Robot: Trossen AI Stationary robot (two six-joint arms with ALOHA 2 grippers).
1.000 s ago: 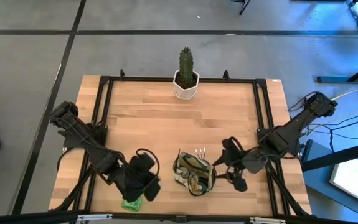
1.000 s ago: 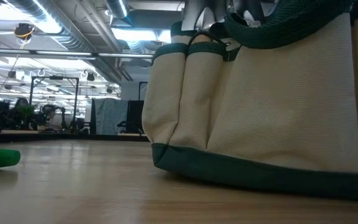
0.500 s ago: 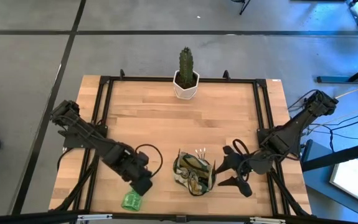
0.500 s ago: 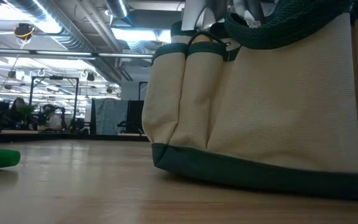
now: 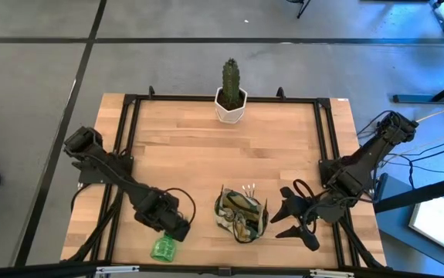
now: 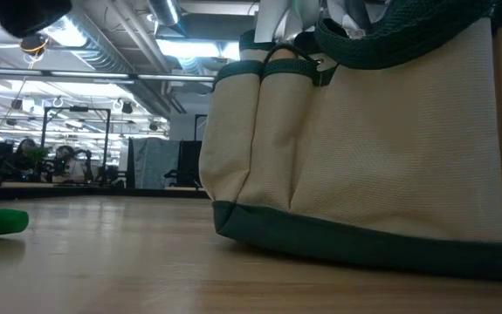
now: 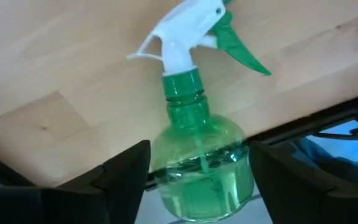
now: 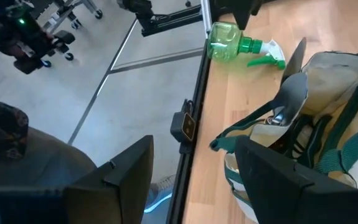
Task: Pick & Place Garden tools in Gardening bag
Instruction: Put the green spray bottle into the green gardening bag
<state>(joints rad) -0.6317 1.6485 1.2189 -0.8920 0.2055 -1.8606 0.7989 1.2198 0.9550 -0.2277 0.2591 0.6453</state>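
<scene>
Wooden table carried translucent green spray bottle on its side between spread left pincer, gardening bag beside, right pincer apart.

The gardening bag, tan fabric with dark green trim and handles, stands upright near the worktop's front edge, tool ends poking from its open top. The translucent green spray bottle with white trigger head lies on its side at the front-left edge
</scene>
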